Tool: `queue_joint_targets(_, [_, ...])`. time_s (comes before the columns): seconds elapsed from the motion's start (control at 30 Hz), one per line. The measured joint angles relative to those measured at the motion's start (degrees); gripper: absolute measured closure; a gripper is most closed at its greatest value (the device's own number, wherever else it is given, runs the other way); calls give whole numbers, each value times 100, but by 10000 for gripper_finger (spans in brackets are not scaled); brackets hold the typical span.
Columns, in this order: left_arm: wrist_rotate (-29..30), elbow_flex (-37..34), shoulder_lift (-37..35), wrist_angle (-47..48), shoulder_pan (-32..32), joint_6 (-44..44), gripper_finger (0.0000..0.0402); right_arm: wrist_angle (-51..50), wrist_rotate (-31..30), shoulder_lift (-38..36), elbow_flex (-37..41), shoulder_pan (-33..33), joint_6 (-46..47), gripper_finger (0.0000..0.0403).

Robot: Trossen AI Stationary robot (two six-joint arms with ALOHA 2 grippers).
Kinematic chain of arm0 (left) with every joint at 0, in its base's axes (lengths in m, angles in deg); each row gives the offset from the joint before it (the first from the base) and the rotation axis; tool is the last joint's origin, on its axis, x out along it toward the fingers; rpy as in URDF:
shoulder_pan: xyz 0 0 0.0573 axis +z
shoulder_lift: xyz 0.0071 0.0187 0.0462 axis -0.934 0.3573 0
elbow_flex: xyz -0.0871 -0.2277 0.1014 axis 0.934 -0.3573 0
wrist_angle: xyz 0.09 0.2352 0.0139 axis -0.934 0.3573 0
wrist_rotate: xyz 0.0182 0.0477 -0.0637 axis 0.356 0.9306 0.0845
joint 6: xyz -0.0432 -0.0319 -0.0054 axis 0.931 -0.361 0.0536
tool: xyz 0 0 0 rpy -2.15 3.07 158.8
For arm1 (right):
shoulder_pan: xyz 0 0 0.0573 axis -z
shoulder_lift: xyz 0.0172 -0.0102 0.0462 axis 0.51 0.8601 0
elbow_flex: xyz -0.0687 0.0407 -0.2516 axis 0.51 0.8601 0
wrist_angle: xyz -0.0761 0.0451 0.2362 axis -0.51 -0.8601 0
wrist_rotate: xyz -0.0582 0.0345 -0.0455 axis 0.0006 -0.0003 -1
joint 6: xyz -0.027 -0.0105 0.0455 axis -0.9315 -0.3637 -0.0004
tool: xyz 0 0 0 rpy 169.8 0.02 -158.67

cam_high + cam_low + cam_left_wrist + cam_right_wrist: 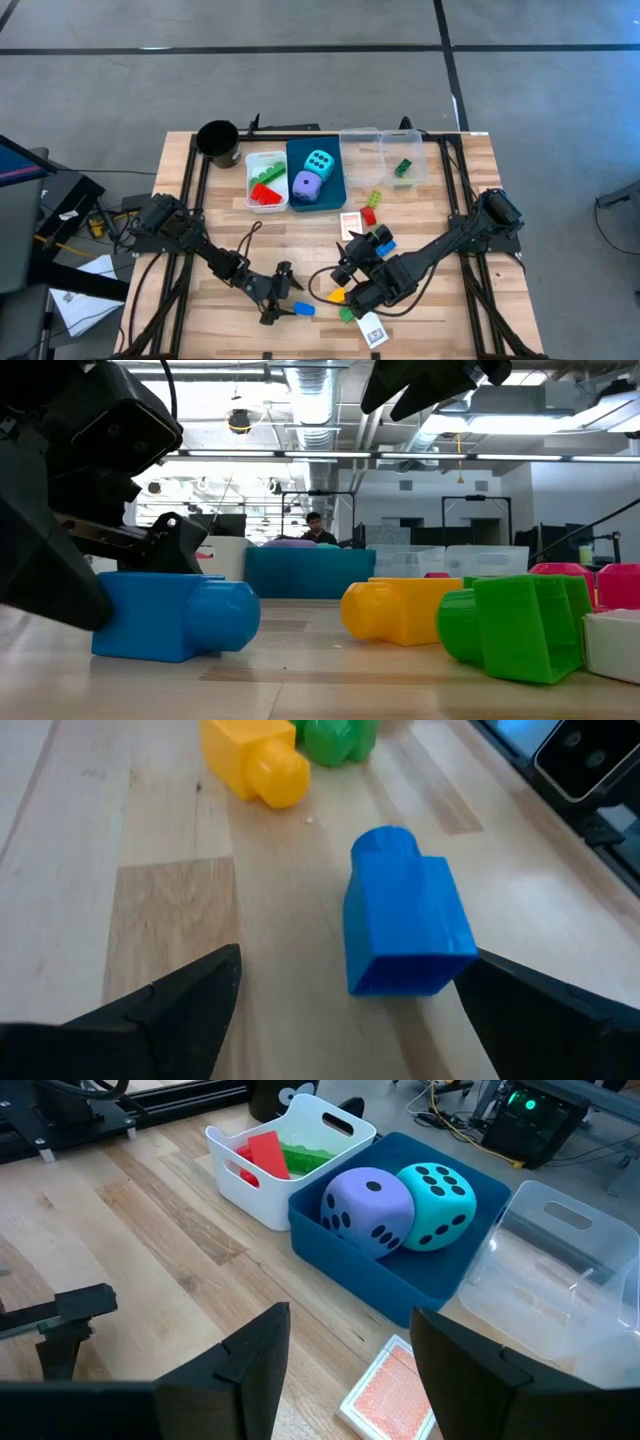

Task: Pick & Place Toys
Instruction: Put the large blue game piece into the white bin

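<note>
The left claw [283, 303] sits low at the near edge of the tabletop [230, 230], its fingers [160, 1010] spread wide on either side of a blue brick [405, 915] that lies on its side between them, gripped by neither. Just beyond the blue brick, toward the right arm, lie a yellow brick [255, 760] and a green brick [335, 738], close together. The right claw [350, 1370] hovers above those two, jaws half open and holding nothing, aimed at the bins. A patterned card [390, 1390] lies flat beyond the blue brick, in front of the blue bin [400, 1280]. That bin, farther off, holds the purple die [370, 1210] and cyan die [435, 1205], touching each other. Beside it the white bin [250, 1190] carries red and green bricks, and on its other side stands a clear bin [400, 160] with one green brick [403, 168] inside.
</note>
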Motion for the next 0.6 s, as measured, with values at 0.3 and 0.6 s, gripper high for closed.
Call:
queue_joint_targets(0.3, [7, -2, 0, 43, 4, 109, 98, 0, 2, 0, -1, 0, 0, 201])
queue_joint_targets(0.6, [-190, -7, 0, -395, 2, 104, 182, 1, 4, 0, -2, 0, 0, 201])
